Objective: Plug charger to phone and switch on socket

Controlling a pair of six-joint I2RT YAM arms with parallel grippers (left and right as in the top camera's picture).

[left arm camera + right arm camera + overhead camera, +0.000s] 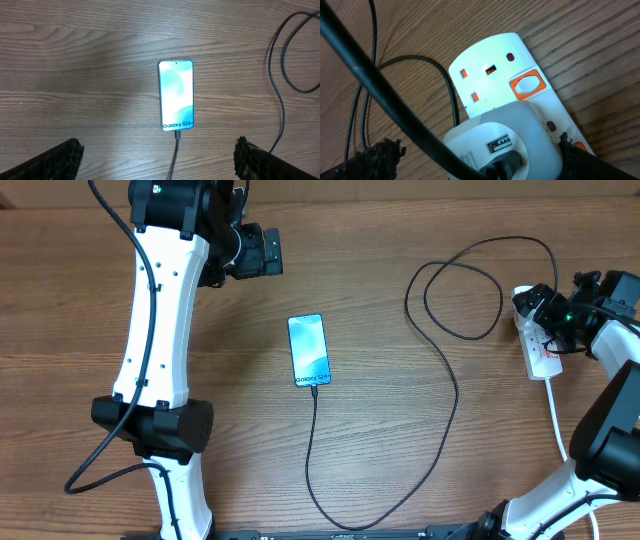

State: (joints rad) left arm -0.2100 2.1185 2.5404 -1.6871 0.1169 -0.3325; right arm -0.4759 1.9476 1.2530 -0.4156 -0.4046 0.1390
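My left claw (258, 252) hangs over the far left part of the wooden table (400, 240), its two fingers spread wide with nothing between them. In my left wrist view (157, 146) the phone (176, 95) lies flat just ahead of that gap, apart from both fingertips.

The phone (308, 350) rests near the middle of the table, screen up and lit light blue, with its "Galaxy S24" lettering at the near end. The charger (314, 395) has its small connector tip seated in that near edge. From there its thin black cable (176, 147) runs toward the near side of the table, swings right, climbs far again and makes a loose loop before reaching the socket (540, 345) at the far right.

My right claw (545, 305) is above the socket's far end, jaws also wide apart. From my right wrist (477, 147) I see the white strip (490, 70) lying at a slant, and a white adapter (495, 135) with a USB slot plugged into it between my fingertips. I am not clamped on it, though I cannot tell whether my right-hand pad brushes it. An orange-framed switch (526, 84) sits just beyond the adapter, and the thin cable (451, 92) curves beside the strip.
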